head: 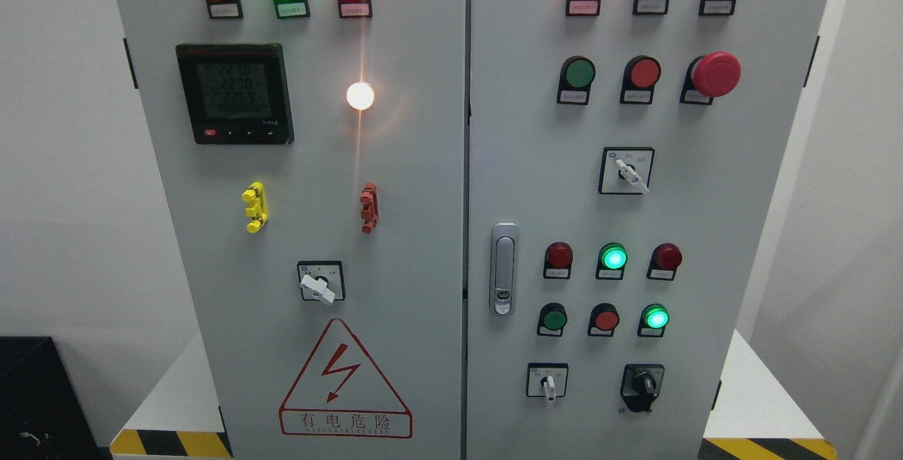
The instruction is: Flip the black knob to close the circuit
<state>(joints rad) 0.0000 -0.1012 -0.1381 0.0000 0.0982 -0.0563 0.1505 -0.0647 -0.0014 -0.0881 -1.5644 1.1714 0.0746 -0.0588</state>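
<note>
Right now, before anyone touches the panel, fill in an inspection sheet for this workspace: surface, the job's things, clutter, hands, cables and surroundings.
Surface: grey two-door control cabinet, doors closed, latch handle on the right door.
Job's things: black knob at the right door's lower right, untouched; white-handled selector to its left.
Clutter: nothing seen.
Hands: neither robot hand in view.
Cables: nothing seen.
Surroundings: three top-left lamps lit; meter display lit; white lamp glaring; red mushroom button upper right; yellow clip and red clip on the left door; electric hazard sign; black-and-yellow striping on the base; white walls.
</note>
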